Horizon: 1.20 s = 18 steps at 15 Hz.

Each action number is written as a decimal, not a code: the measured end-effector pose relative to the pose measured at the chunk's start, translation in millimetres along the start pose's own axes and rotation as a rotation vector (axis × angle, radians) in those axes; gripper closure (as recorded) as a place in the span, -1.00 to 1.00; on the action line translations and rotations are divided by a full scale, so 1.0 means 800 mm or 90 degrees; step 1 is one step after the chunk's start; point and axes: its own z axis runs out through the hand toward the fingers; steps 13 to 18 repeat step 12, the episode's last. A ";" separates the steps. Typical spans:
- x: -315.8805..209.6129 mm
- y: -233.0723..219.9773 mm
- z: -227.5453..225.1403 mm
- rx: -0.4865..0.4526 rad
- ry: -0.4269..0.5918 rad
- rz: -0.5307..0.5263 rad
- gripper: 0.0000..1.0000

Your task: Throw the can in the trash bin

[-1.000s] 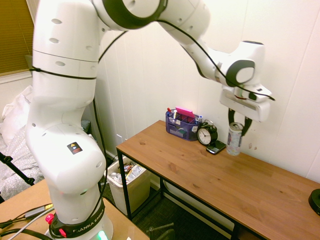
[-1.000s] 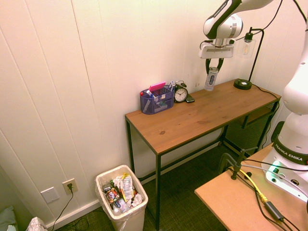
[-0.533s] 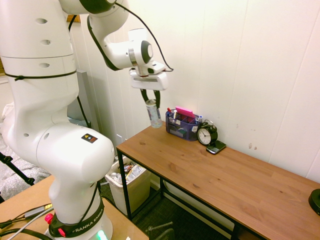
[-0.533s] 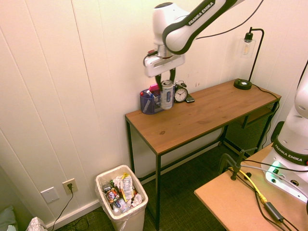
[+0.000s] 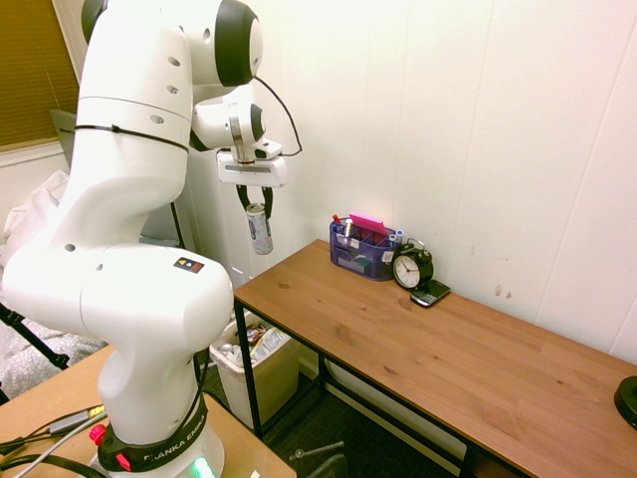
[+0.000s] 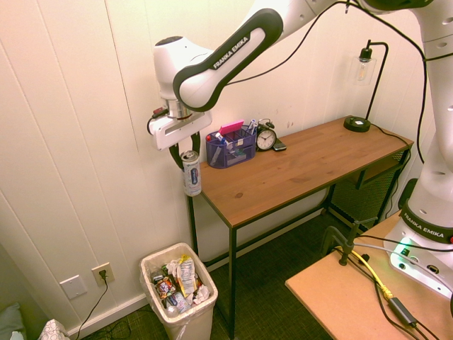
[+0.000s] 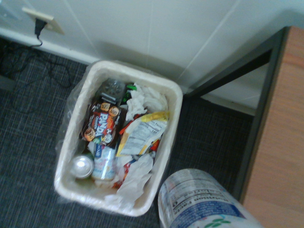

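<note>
My gripper is shut on the top of the can, a slim silver-white drinks can hanging upright in the air just past the wooden desk's left end. The can's body also fills the lower part of the wrist view. Far below it on the floor stands the trash bin, beige-white and full of wrappers and rubbish. In the second exterior view the can hangs above the bin's right part, near the desk leg.
The wooden desk carries a blue-purple organiser, a black clock and a lamp base. Its black metal leg stands close beside the bin. White panelled wall lies behind.
The arm has swept the held can from above the desk's right part, past the organiser, out beyond the desk's left edge and lower, over the bin's side.
</note>
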 end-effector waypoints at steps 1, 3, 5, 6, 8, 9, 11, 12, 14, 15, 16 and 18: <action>-0.004 -0.002 0.004 0.000 -0.024 -0.020 -1.00; -0.012 -0.005 0.004 0.006 -0.058 -0.057 -1.00; -0.015 -0.005 0.003 0.008 -0.068 -0.078 -1.00; -0.015 -0.005 0.003 0.008 -0.068 -0.081 -1.00; -0.011 -0.004 0.003 0.010 -0.071 -0.083 -1.00; -0.010 -0.003 0.001 0.011 -0.072 -0.082 -1.00; 0.000 0.001 -0.011 0.017 -0.064 -0.075 -1.00; 0.014 0.008 -0.021 0.019 -0.050 -0.067 -1.00; 0.014 0.008 -0.021 0.019 -0.050 -0.067 -1.00; 0.014 0.008 -0.021 0.019 -0.050 -0.067 -1.00; 0.014 0.008 -0.021 0.019 -0.050 -0.067 -1.00; 0.014 0.008 -0.021 0.019 -0.050 -0.067 -1.00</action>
